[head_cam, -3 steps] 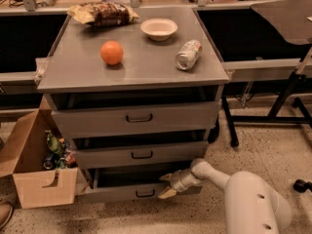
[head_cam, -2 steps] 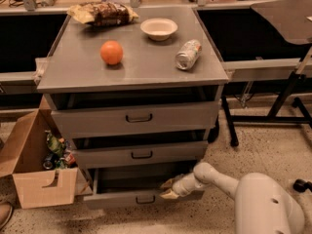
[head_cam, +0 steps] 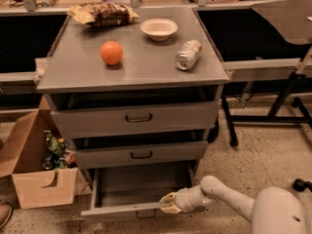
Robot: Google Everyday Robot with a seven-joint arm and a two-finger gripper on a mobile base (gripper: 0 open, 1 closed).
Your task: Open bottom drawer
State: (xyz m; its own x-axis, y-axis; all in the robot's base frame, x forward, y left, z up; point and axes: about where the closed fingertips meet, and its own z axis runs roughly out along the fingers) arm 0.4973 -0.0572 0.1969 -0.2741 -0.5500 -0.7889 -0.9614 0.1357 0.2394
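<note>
Camera view: one grey metal cabinet, three drawers. The taller top drawer [head_cam: 136, 117] and the middle drawer [head_cam: 141, 154] sit above the grey metal bottom drawer [head_cam: 134, 185], which is pulled well out, flat inside exposed. The cream two-finger gripper [head_cam: 167, 204] is clenched on its front panel's top edge, right of the handle. The counter [head_cam: 141, 69] carries one round orange [head_cam: 111, 52], one white bowl [head_cam: 159, 29], one silver can [head_cam: 188, 54] on its side, label unreadable, and one crinkled snack bag [head_cam: 103, 13]. One open cardboard box [head_cam: 41, 188] stands on the floor beside the cabinet
</note>
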